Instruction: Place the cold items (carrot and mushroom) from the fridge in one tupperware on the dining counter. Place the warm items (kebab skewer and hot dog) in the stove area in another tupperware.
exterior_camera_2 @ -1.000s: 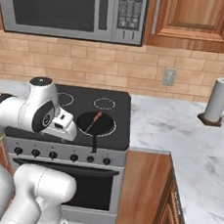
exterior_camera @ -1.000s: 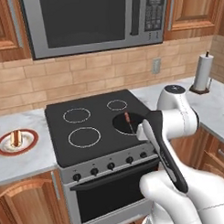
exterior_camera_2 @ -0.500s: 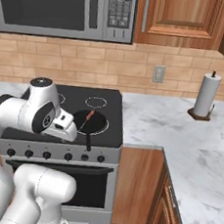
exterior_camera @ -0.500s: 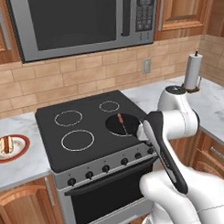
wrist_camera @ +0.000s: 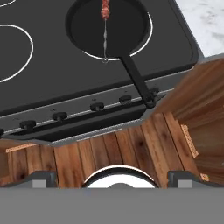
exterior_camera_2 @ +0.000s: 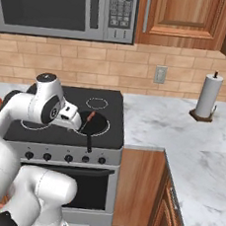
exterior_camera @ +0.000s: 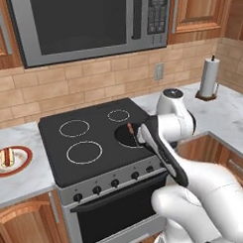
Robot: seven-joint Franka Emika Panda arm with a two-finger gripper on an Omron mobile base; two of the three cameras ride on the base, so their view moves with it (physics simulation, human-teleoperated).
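The kebab skewer [wrist_camera: 105, 8] lies in a black pan [wrist_camera: 83, 30] on the stove's front right burner, its thin stick pointing at the pan's front rim. It is also seen as the kebab skewer [exterior_camera: 129, 129] and the kebab skewer [exterior_camera_2: 89, 117]. The hot dog [exterior_camera: 6, 157] rests on a red-rimmed plate [exterior_camera: 23, 152] on the counter left of the stove. My gripper [wrist_camera: 112, 178] is open and empty, hanging in front of the stove edge above the wooden floor, short of the pan handle [wrist_camera: 138, 83].
The black stove top [exterior_camera: 79, 137] has white-ringed burners and a row of knobs [wrist_camera: 96, 106] on its front. A paper towel roll [exterior_camera_2: 208, 96] stands on the marbled counter [exterior_camera_2: 163, 125] to the right. A wooden cabinet [wrist_camera: 197, 109] flanks the oven, and a microwave [exterior_camera: 90, 23] hangs above.
The cameras moved with the base early in the second, shifting the whole scene left, then almost settled. The skewer, pan and hot dog stayed put. The jaws stayed open.
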